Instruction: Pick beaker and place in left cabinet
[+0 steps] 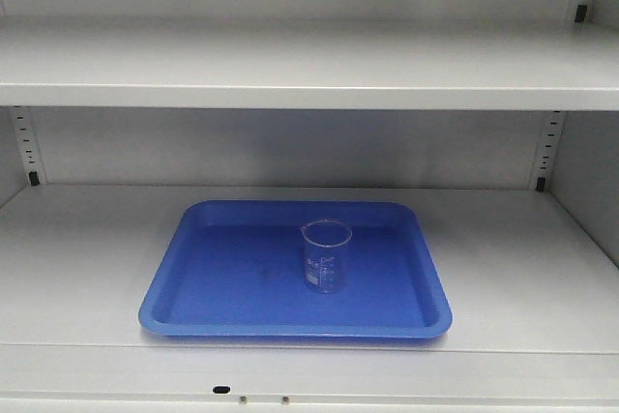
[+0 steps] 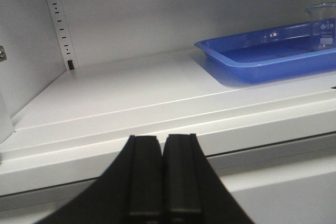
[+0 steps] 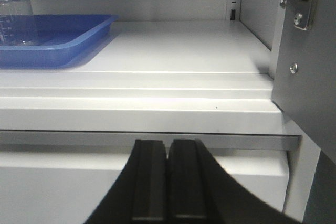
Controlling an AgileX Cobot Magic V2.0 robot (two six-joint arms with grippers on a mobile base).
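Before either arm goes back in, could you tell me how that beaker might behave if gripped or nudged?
The beaker looks like thin clear glass, so probably rigid, fragile and slippery. It appears empty, so likely light. Standing upright on the blue tray, it might slide or tip.

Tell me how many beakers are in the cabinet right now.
1. The beaker stands upright in the blue tray on the lower shelf, right of the tray's center. The shelf above shows none, though its back is partly out of sight.

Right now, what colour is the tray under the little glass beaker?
Solid blue; the tray shows best in the front-facing view.
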